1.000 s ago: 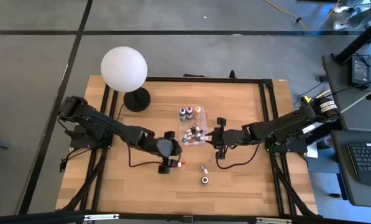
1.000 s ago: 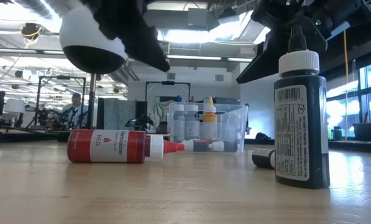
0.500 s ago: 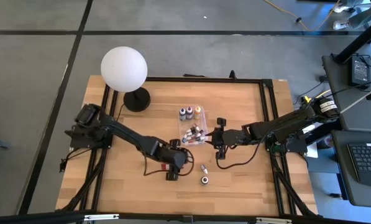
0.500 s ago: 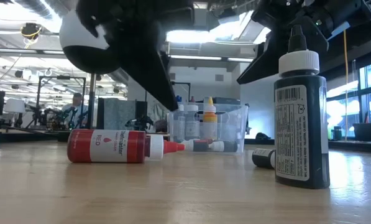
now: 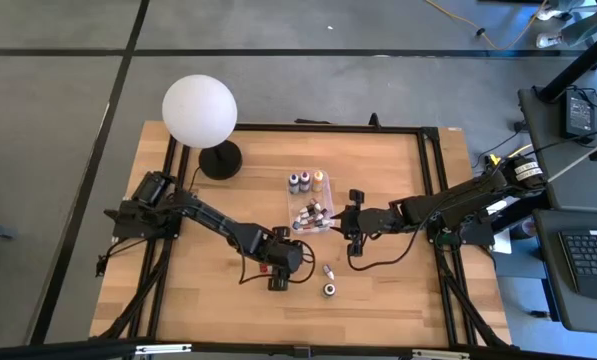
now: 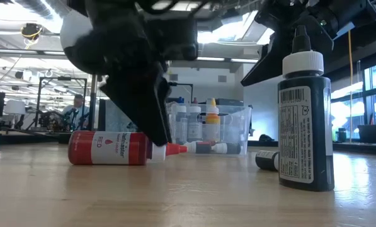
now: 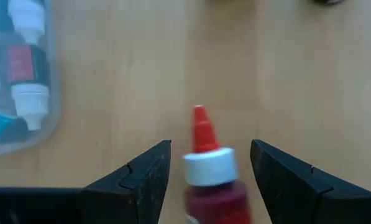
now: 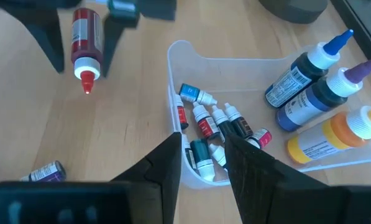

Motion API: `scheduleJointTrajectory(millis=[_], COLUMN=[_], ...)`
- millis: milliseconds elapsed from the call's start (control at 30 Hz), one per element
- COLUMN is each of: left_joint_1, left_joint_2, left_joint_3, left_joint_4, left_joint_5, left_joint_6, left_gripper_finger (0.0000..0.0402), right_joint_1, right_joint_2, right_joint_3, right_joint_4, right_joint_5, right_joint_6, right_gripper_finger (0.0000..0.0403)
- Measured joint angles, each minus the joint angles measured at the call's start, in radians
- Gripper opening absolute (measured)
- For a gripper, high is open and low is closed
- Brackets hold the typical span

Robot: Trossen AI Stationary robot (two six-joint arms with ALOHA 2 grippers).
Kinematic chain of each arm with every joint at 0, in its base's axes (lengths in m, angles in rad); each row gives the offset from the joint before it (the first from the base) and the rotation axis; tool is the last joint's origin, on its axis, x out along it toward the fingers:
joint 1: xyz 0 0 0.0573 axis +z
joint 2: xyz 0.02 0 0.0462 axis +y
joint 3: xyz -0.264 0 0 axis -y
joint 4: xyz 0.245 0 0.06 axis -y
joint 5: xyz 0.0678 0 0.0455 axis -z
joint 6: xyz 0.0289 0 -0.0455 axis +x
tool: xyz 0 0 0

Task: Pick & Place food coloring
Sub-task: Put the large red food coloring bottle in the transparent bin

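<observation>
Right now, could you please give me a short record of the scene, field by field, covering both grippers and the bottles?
left gripper: open, fingers on either side of the red bottle, not closed on it
red bottle state: lying on its side on the table
right gripper: open, above the near wall of the clear box
box contents: small bottles lying flat; three tall bottles standing
loose on table: black bottle upright; one small bottle lying flat
</observation>
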Motion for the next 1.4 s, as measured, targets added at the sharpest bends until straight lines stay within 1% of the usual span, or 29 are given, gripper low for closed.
scheduleJointTrajectory(millis=[200,300,400,600,667,933,1067,1267,1333,1400], left_joint_1=[0.014,0.014,0.014,0.014,0.014,0.013,0.006,-0.012,-0.012,-0.011], left_joint_2=[0.022,0.022,0.022,0.02,0.02,0.019,0.007,-0.092,-0.151,-0.23], left_joint_3=[0.0,0.0,0.0,0.001,0.002,0.002,0.045,0.134,0.14,0.136], left_joint_4=[-0.013,-0.012,-0.03,-0.056,-0.055,-0.056,-0.152,-0.274,-0.299,-0.279], left_joint_5=[0.027,0.05,0.056,0.043,0.043,0.059,0.089,0.077,0.033,-0.034], left_joint_6=[-0.008,-0.008,-0.017,-0.024,-0.023,-0.008,0.023,0.099,0.119,0.149], left_gripper_finger=[0.0215,0.0206,0.0185,0.0132,0.0122,0.0122,0.012,0.0119,0.0119,0.0119], right_joint_1=[0.0,0.0,0.0,0.0,0.0,0.0,0.0,0.0,0.0,0.0], right_joint_2=[0.0,0.0,0.0,0.0,0.0,0.0,0.0,0.0,0.0,0.0], right_joint_3=[0.0,0.0,0.0,0.0,0.0,0.0,0.0,0.0,0.0,0.0], right_joint_4=[0.0,-0.001,-0.001,-0.002,-0.002,-0.002,-0.003,-0.009,-0.01,-0.012], right_joint_5=[-0.002,-0.002,-0.002,-0.002,-0.002,-0.002,-0.002,-0.002,-0.001,-0.002], right_joint_6=[-0.001,-0.002,-0.003,-0.005,-0.005,-0.007,-0.008,-0.005,-0.004,-0.004], right_gripper_finger=[0.0126,0.0126,0.0126,0.0126,0.0126,0.0126,0.0126,0.0126,0.0126,0.0126])
